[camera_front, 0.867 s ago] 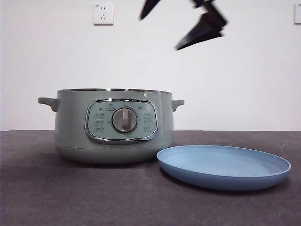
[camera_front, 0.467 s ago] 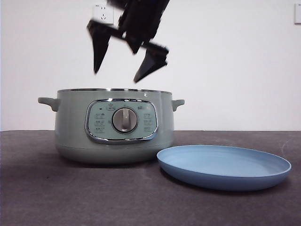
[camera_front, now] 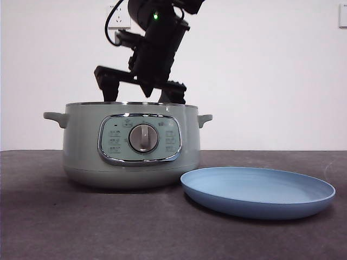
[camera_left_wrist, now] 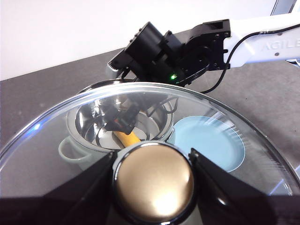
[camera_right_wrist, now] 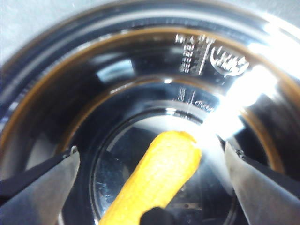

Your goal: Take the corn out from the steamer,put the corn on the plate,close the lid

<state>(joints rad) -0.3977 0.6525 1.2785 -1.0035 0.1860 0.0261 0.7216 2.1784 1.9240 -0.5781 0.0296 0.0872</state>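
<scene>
The sage-green steamer [camera_front: 130, 146] stands open at centre-left. The yellow corn [camera_right_wrist: 159, 178] lies on its shiny inner floor; it also shows through the glass in the left wrist view [camera_left_wrist: 127, 138]. My right gripper [camera_front: 141, 95] reaches down into the pot, its tips behind the rim. In the right wrist view it [camera_right_wrist: 151, 150] is open, one jaw on each side of the corn, not touching it. My left gripper [camera_left_wrist: 152, 161] is shut on the knob of the glass lid [camera_left_wrist: 140, 86], held high above the table. The light-blue plate [camera_front: 257, 189] lies empty, right of the steamer.
The dark table [camera_front: 49, 227] runs in front of the steamer and plate. A white wall with a socket [camera_front: 118, 16] stands behind. The right arm's white link and cables [camera_left_wrist: 262, 42] cross above the plate in the left wrist view.
The right gripper has come from high at the upper right, moved left and down, and now dips into the steamer with its jaws open. Steamer and plate have not moved.
</scene>
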